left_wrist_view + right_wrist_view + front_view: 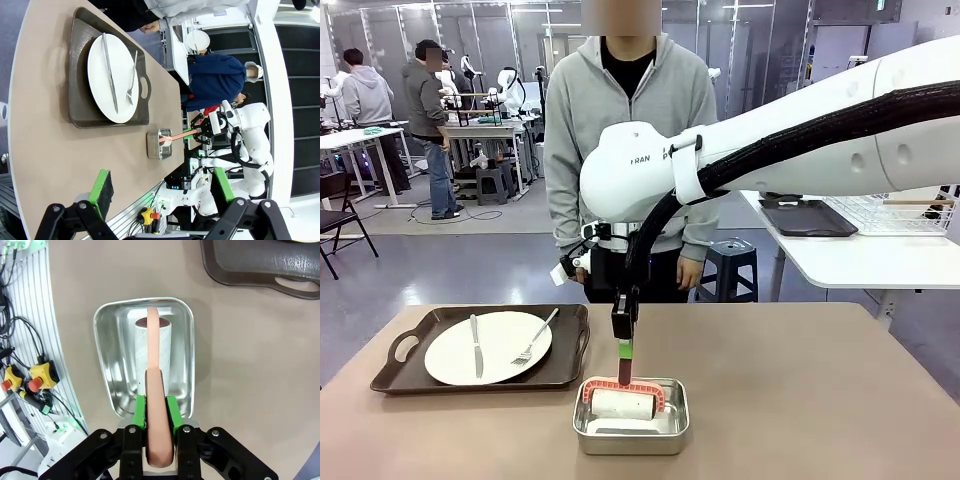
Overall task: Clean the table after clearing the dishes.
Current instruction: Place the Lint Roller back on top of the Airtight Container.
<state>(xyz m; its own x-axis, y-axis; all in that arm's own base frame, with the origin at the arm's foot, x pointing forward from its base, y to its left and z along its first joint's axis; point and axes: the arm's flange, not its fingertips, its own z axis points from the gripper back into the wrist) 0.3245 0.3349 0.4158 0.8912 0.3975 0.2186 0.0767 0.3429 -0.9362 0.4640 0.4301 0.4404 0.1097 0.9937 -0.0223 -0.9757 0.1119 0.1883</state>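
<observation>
Directly below the right gripper (624,349), in the front view, a silver pan (632,438) holds a white roller (623,403), and the jaws pinch its pink handle (624,371). Left of that gripper, on the table (800,400), a dark tray (395,375) carries a plate (500,340) with knife (476,345) and fork (535,337).

From the left wrist, the left gripper (162,192) stands wide with nothing between its pads, and the tray and plate lie well ahead of it.

From the right wrist, the fingers clamp the handle, with the pan just ahead and a tray corner farther beyond.
</observation>
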